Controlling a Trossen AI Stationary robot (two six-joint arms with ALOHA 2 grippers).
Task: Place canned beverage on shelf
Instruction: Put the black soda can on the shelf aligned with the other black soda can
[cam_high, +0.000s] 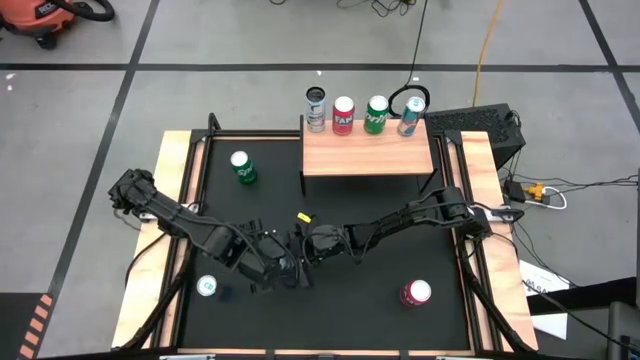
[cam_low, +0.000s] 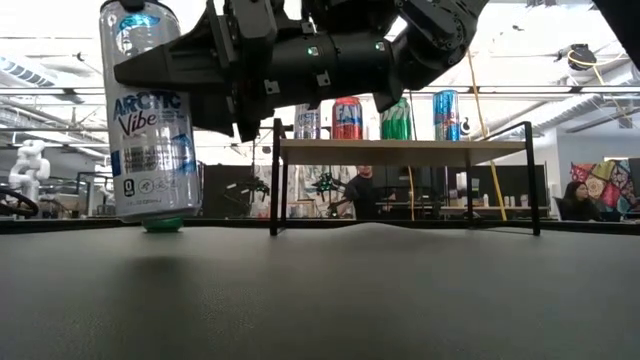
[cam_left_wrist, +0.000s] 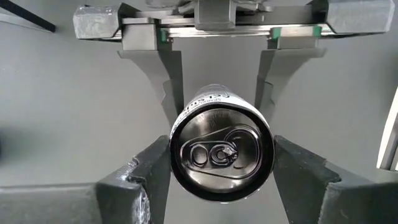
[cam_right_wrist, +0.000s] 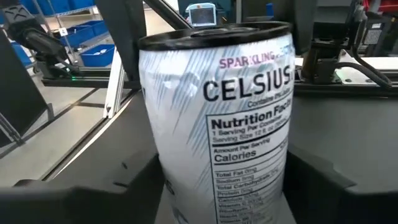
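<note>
Left wrist view shows both pincers meeting on one can (cam_left_wrist: 222, 151): the left gripper (cam_left_wrist: 222, 177) grasps its sides while the right gripper's (cam_high: 306, 247) fingers also bracket it, apparently a handover, mid-table, well short of the shelf (cam_high: 367, 155).

My arms are showing as dark, near-black jointed links, with black cables trailing off both bases. My left gripper (cam_left_wrist: 221, 163) is showing chunky matte dark-grey fingers (cam_left_wrist: 134, 186). A grey rail with small green tabs is spanning a gripper's base. Small green lights are glowing on the housings.
</note>
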